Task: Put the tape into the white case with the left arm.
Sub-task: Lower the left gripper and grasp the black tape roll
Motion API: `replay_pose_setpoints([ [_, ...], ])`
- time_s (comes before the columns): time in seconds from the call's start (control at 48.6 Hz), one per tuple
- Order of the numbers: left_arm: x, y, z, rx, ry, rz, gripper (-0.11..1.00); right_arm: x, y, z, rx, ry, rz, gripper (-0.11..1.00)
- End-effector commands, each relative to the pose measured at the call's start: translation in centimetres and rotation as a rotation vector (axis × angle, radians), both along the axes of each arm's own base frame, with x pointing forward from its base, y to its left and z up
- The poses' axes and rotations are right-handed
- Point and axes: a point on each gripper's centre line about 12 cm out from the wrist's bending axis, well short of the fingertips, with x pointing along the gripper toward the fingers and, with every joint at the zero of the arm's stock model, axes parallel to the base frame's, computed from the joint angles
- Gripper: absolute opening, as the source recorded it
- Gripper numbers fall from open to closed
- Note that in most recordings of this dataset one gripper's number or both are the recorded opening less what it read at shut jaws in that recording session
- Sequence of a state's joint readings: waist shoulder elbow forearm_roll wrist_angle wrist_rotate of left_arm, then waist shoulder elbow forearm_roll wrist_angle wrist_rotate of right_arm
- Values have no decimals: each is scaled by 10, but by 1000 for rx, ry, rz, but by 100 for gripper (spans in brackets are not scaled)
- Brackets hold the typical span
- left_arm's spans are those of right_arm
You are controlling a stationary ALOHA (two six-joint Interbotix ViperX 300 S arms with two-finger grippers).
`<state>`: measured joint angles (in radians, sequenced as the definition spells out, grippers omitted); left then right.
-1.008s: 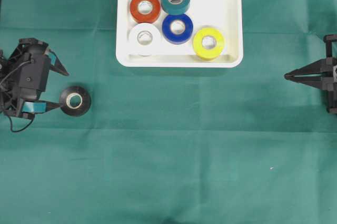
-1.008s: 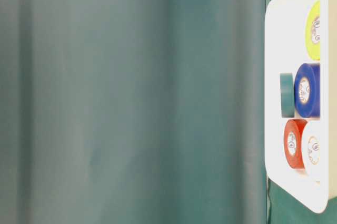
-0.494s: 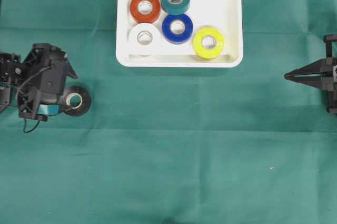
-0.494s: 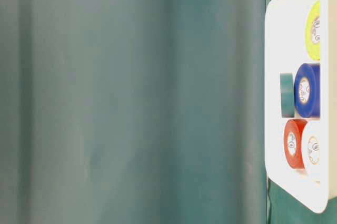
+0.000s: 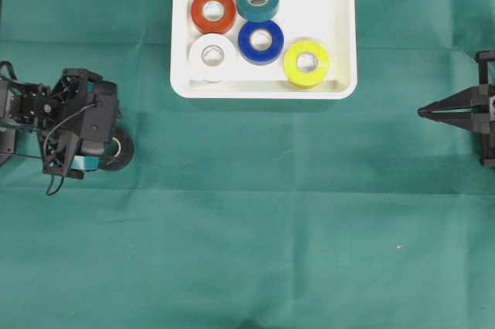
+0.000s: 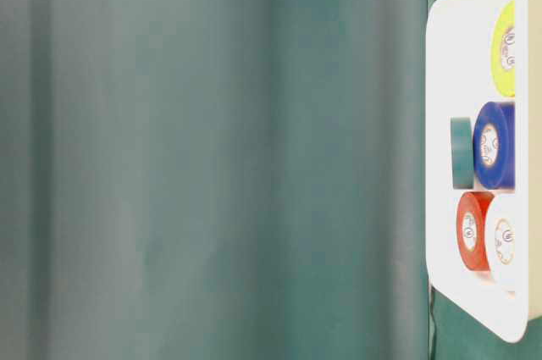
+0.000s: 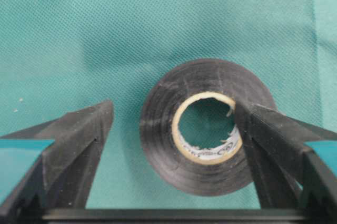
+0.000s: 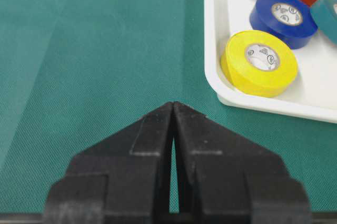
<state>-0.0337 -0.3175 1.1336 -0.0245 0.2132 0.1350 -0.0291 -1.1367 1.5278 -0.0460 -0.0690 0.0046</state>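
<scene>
Grasp step: left gripper (image 7: 174, 129), jaws released around the black tape (image 7: 206, 125), must next clench, then carry to the white case (image 5: 344, 27).

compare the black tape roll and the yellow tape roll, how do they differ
Colour: the black tape roll is black, the yellow tape roll bright yellow.
Place: the black one lies on the green cloth outside the white case; the yellow one sits inside it, near its corner.
Surroundings: the open left claw straddles the black roll; the blue roll is near the yellow one.
Both lie flat, with pale cardboard cores.
</scene>
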Motion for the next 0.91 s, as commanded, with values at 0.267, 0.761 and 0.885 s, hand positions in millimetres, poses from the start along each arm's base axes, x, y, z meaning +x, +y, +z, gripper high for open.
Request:
replay_pose_setpoints([
  [0.267,4,14,-10,9,23,46,94,2,0,3,-3,-11,2,-9],
  [0.761,7,15,-17,34,30,9,86,2,0,3,-3,-9,2,-9],
  [0.885,7,15,-16,32,30,11,59,2,0,3,-3,-9,2,-9],
])
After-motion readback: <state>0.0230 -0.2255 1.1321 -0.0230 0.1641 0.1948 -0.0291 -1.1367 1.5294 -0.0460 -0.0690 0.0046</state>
